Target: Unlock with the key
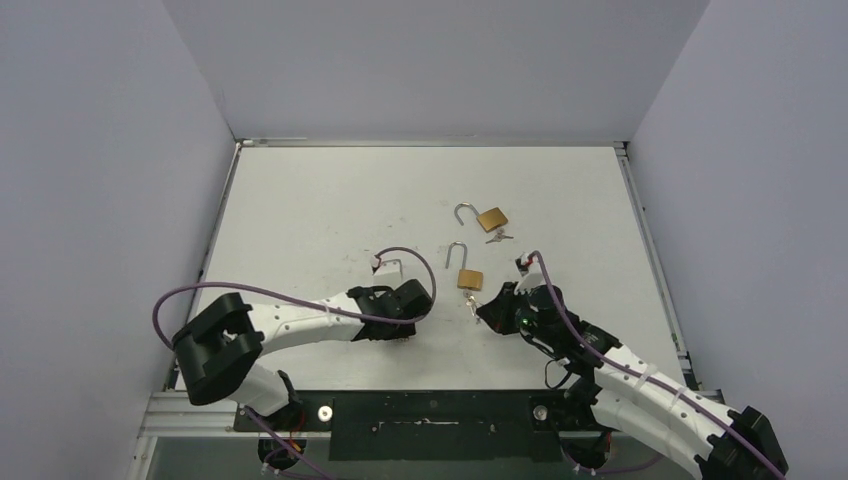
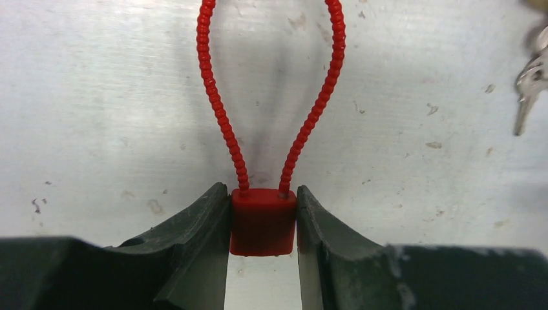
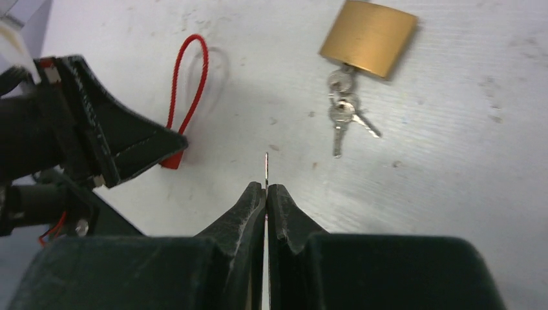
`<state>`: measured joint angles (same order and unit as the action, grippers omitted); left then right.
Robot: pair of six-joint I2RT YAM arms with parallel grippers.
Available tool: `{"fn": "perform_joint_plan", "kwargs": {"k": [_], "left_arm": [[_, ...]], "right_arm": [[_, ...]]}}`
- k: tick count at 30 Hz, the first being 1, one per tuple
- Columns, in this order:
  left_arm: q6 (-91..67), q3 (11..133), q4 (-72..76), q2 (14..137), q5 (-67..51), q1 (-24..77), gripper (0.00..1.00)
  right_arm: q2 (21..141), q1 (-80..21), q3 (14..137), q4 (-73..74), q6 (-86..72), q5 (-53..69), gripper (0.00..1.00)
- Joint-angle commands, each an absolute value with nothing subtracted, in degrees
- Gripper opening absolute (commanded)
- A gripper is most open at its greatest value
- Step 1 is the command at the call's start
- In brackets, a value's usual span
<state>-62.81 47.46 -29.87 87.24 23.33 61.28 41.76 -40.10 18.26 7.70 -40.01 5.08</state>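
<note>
With the left fingers (image 2: 200, 248) clamped on the red lock (image 2: 263, 223) down at the bench (image 2: 97, 97) and the right fingers (image 3: 284, 213) pinched shut on the key (image 3: 265, 169) nearby, best line the blade squarely with the keyway, unseen here, before pushing.

The left gripper (image 2: 263, 192) pinches a small red lock (image 2: 263, 223) by its sides, one dark finger (image 2: 205, 229) pressed against each flank with no gap showing. From the lock's top a red beaded cable (image 2: 216, 103) rises in a narrow loop toward the far side (its crown is cut off by the frame's edge). At the far right lie what look like silver keys (image 2: 526, 90), only partly in view. The pale table (image 2: 97, 116) beneath is scuffed and speckled.
</note>
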Motion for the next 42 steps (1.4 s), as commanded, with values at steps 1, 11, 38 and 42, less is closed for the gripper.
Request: {"fn": "perform_joint_plan", "kwargs": {"k": [1, 11, 38, 42], "left_arm": [[-72.6, 45.7, -27.1, 78.8, 25.9, 58.7, 0.00], [-80.7, 44.0, -29.4, 70.0, 12.3, 51.2, 0.00], [-84.1, 38.8, -20.6, 59.8, 3.4, 47.1, 0.00], [-84.2, 38.7, -20.8, 59.7, 3.7, 47.1, 0.00]], "right_arm": [[43.8, -40.6, 15.9, -10.3, -39.5, 19.2, 0.00], [54.6, -50.3, 14.8, -32.5, -48.3, 22.6, 0.00], [67.1, -58.0, 22.7, -32.1, -47.9, 12.8, 0.00], [68.6, -58.0, 23.3, -32.9, -48.2, 13.1, 0.00]]}}
